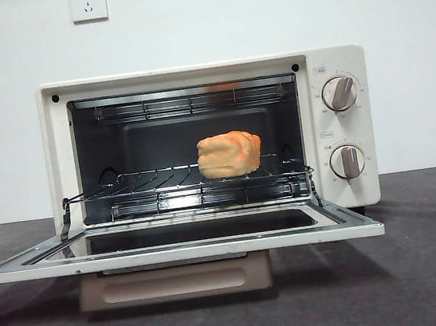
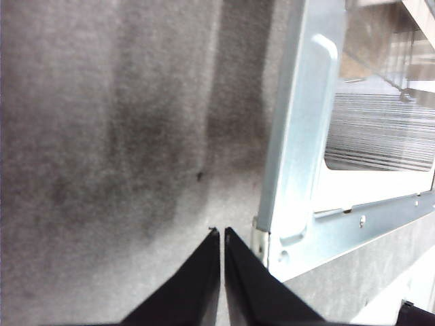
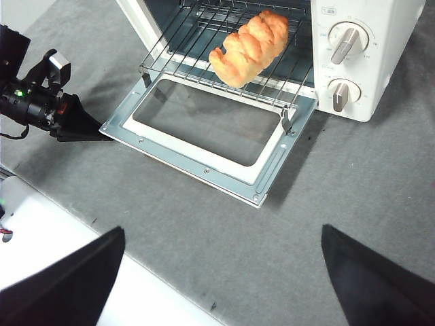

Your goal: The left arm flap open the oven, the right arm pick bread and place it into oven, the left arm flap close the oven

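Note:
The cream-white oven (image 1: 333, 59) stands with its door (image 1: 181, 252) flapped down flat. The golden-brown bread (image 1: 229, 154) lies on the wire rack inside, towards the right; it also shows in the right wrist view (image 3: 250, 46). My left gripper (image 2: 219, 232) is shut and empty, low over the mat, right next to a corner of the door's metal frame (image 2: 299, 136). The right wrist view shows it (image 3: 85, 127) at the door's left side. My right gripper (image 3: 222, 231) is open and empty, high above the mat in front of the oven (image 3: 380, 41).
Two beige knobs (image 1: 339, 92) sit on the oven's right panel. The wire rack (image 3: 204, 41) juts out slightly over the door (image 3: 197, 159). A grey mat (image 3: 353, 183) covers the table, with a white edge (image 3: 41, 231) at its front. Wall sockets (image 1: 87, 2) are behind.

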Controlling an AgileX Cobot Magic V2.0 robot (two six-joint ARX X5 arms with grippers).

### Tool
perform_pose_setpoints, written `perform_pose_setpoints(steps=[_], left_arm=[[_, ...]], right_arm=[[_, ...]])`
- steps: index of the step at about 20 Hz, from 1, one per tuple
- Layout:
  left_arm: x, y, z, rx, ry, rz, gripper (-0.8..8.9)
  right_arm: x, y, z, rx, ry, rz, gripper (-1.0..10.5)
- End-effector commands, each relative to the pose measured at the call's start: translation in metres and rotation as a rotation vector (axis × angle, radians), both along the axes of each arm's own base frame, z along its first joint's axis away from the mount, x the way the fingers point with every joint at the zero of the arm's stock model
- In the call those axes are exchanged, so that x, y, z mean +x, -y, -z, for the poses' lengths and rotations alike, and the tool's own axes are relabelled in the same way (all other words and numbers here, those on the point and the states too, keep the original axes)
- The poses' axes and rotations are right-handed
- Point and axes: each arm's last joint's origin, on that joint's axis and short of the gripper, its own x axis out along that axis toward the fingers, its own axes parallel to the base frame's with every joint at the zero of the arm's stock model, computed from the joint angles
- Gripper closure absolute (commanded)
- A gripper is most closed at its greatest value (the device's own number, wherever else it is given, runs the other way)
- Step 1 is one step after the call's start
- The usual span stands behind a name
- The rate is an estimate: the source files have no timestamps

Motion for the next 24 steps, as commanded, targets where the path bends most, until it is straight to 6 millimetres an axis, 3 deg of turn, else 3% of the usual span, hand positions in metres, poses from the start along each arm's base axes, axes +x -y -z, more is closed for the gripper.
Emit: perform_pose_setpoints(steps=[1,9,17,24], left_arm=[[0.002,0.002,0.0,-0.058,0.006,0.025,8.0],[0.021,0.005,-0.019,-0.247,0.113,-0.059,7.99],[0.044,0.003,-0.053,-0.434,0.307,-0.246,7.99],[0.052,-0.004,-0.078,-0.552,0.478,-0.405,7.98]], right_arm=[[0.0,0.0,-0.004,0.012,0.019,-0.006,4.8],[0.0,0.0,-0.004,0.026,0.006,0.007,4.8],[0.0,0.0,-0.004,0.026,0.007,0.007,4.8],[0.0,0.0,-0.004,0.026,0.011,0.005,4.8]])
